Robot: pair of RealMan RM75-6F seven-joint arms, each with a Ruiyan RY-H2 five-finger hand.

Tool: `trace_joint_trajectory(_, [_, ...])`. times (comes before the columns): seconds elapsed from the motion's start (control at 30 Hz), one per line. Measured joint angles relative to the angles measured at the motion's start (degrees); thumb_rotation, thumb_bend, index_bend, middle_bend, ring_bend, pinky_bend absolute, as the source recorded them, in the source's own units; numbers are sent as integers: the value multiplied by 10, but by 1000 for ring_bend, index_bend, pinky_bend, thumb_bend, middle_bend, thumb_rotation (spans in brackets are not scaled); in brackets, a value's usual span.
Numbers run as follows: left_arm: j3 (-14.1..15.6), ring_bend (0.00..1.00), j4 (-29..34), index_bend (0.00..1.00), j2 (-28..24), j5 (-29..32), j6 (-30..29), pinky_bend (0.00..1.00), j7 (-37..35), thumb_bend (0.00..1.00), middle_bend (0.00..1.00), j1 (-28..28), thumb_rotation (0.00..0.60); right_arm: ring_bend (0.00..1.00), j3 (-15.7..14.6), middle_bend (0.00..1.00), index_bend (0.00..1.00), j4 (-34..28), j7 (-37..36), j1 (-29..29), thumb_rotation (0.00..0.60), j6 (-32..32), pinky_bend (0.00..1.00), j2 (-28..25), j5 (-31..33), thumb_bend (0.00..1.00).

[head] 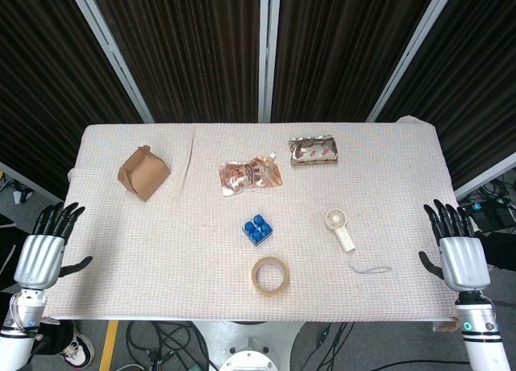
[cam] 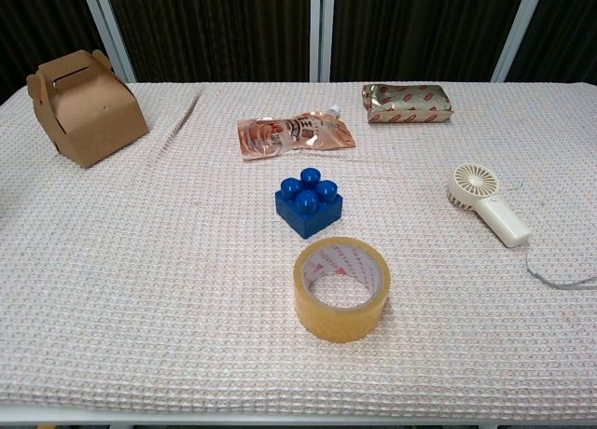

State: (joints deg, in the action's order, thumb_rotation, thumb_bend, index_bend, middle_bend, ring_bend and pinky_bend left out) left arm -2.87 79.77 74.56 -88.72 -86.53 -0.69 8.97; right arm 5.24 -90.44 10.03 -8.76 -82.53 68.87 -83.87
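Nearest the chest camera lies a roll of clear packing tape (cam: 341, 288), flat with its hole facing up, on a table covered with a pale waffle-weave cloth (cam: 140, 289). Just behind the tape, close but apart from it, sits a blue toy building block (cam: 309, 203) with round studs on top. Further back lies a flat orange-pink spouted pouch (cam: 295, 134), and to its right, at the far side of the cloth, a shiny wrapped snack packet (cam: 407, 103) with red print. A small cream handheld fan (cam: 487, 203) lies flat on the right part of the table, head pointing away from the robot, with a thin grey wrist loop (head: 371, 268) trailing from its handle. A brown cardboard carry box (cam: 87, 110) with a folded handle stands at the far left. The hands appear only in the head view. The left hand (head: 44, 254) hovers off the left edge of the table, fingers spread and holding nothing (the cardboard box is the nearest item, though well apart). The right hand (head: 457, 254) hovers at the right edge, fingers likewise spread and empty, nearest the fan and its loop. Dark curtains hang behind the table.
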Motion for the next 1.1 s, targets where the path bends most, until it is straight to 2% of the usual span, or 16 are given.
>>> trace_joint_trajectory(0.73, [-1, 0, 33, 102, -19, 16, 21, 85, 51, 0, 90, 5, 600, 0, -2, 0, 0, 6, 7, -1, 600, 7, 0, 10, 5, 185])
trace_joint_trajectory(0.83, [0, 0, 35, 102, -18, 19, 22, 85, 52, 0, 90, 2, 600, 0, -4, 0, 0, 8, 7, -2, 600, 10, 0, 10, 3, 310])
trace_joint_trajectory(1.03, [2, 0, 34, 101, -15, 17, 23, 85, 53, 0, 90, 3, 600, 0, -6, 0, 0, 6, 15, -6, 600, 14, 0, 7, -2, 677])
trace_joint_trajectory(1.1, [2, 0, 34, 102, -15, 16, 25, 85, 54, 0, 90, 4, 600, 0, -6, 0, 0, 5, 18, -6, 600, 18, 0, 7, 2, 862])
